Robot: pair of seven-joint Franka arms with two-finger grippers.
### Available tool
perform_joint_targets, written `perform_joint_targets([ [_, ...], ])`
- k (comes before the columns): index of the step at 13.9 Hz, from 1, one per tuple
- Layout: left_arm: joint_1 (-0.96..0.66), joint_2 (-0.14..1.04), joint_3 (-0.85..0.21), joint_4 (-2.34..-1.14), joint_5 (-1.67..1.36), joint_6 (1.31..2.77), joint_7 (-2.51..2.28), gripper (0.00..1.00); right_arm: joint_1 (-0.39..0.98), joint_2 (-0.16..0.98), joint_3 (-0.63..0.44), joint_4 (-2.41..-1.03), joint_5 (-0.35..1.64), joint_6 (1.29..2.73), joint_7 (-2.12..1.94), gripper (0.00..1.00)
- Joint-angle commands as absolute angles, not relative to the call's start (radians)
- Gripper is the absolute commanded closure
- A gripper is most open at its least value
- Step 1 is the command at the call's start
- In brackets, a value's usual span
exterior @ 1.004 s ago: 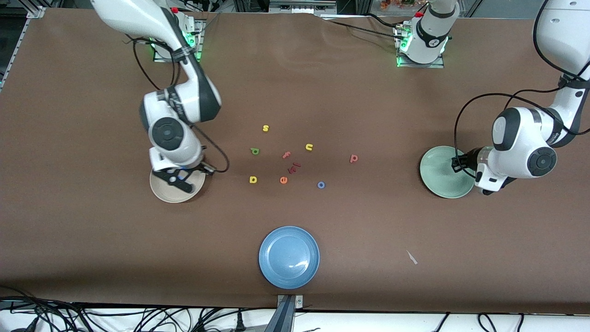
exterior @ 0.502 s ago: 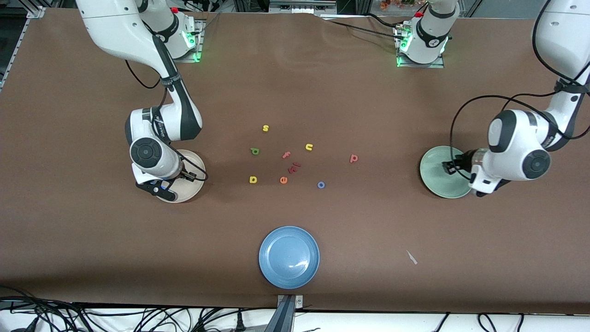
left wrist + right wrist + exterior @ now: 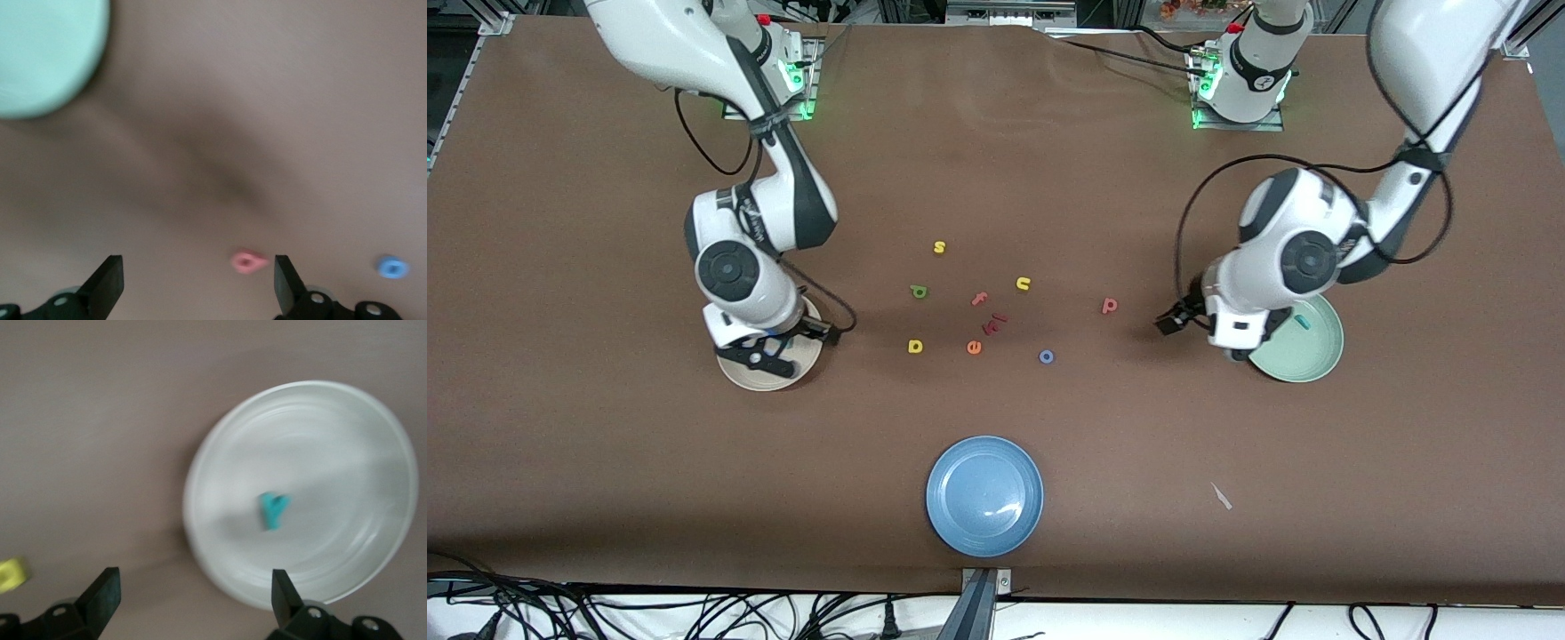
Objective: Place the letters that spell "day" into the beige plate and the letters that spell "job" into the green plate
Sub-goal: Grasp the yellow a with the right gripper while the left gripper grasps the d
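Observation:
The beige plate (image 3: 738,375) holds the teal y (image 3: 273,510). My right gripper (image 3: 778,345) hangs open and empty over that plate's (image 3: 333,440) edge. The green plate (image 3: 1303,360) holds the teal j (image 3: 1303,323). My left gripper (image 3: 1172,322) is open and empty over bare table beside the green plate (image 3: 40,53), toward the pinkish-red b (image 3: 1109,305). The blue o (image 3: 1047,356), yellow d (image 3: 915,347) and green a (image 3: 919,291) lie loose at mid-table. The left wrist view shows the b (image 3: 248,261) close to one fingertip, with the o (image 3: 393,267) farther off.
Other loose letters lie among them: a yellow s (image 3: 939,247), a yellow u (image 3: 1023,284), a pink f (image 3: 979,299), an orange e (image 3: 974,348) and small red pieces (image 3: 994,322). A blue plate (image 3: 984,495) sits near the table's front edge.
Both grippers have opened. The left arm swung off the green plate toward mid-table, and the teal j now lies in that plate. The right gripper shifted slightly over the beige plate.

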State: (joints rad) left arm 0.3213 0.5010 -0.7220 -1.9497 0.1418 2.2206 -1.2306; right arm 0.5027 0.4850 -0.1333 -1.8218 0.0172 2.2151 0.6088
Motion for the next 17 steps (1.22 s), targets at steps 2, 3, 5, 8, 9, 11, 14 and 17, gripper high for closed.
perform_joint_targets([
  [2, 0.215, 0.612, -0.698, -1.945, 0.297, 2.332, -1.4, 0.14, 0.503, 0.55, -0.031, -1.737, 0.028, 2.265, 0.557, 0.0],
  [3, 0.201, 0.632, -0.698, -1.945, 0.372, 2.345, -1.413, 0.15, 0.506, 0.586, -0.014, -1.703, 0.026, 2.276, 0.557, 0.0],
  [5, 0.169, 0.652, -0.699, -1.942, 0.492, 2.348, -1.413, 0.19, 0.534, 0.621, 0.006, -1.672, 0.015, 2.278, 0.571, 0.0],
  [8, 0.123, 0.679, -0.701, -1.945, 0.58, 2.365, -1.397, 0.2, 0.537, 0.689, 0.006, -1.616, 0.017, 2.316, 0.565, 0.0],
  [9, 0.117, 0.698, -0.701, -1.945, 0.612, 2.365, -1.397, 0.21, 0.537, 0.704, 0.006, -1.605, 0.014, 2.318, 0.551, 0.0],
  [11, 0.115, 0.716, -0.701, -1.945, 0.641, 2.365, -1.397, 0.23, 0.538, 0.742, 0.006, -1.579, 0.015, 2.321, 0.525, 0.0],
  [14, 0.121, 0.738, -0.703, -1.945, 0.64, 2.365, -1.396, 0.37, 0.552, 0.773, 0.006, -1.572, 0.017, 2.361, 0.529, 0.07],
  [17, 0.143, 0.736, -0.701, -1.937, 0.64, 2.365, -1.368, 0.37, 0.552, 0.791, 0.006, -1.572, 0.014, 2.362, 0.526, 0.3],
])
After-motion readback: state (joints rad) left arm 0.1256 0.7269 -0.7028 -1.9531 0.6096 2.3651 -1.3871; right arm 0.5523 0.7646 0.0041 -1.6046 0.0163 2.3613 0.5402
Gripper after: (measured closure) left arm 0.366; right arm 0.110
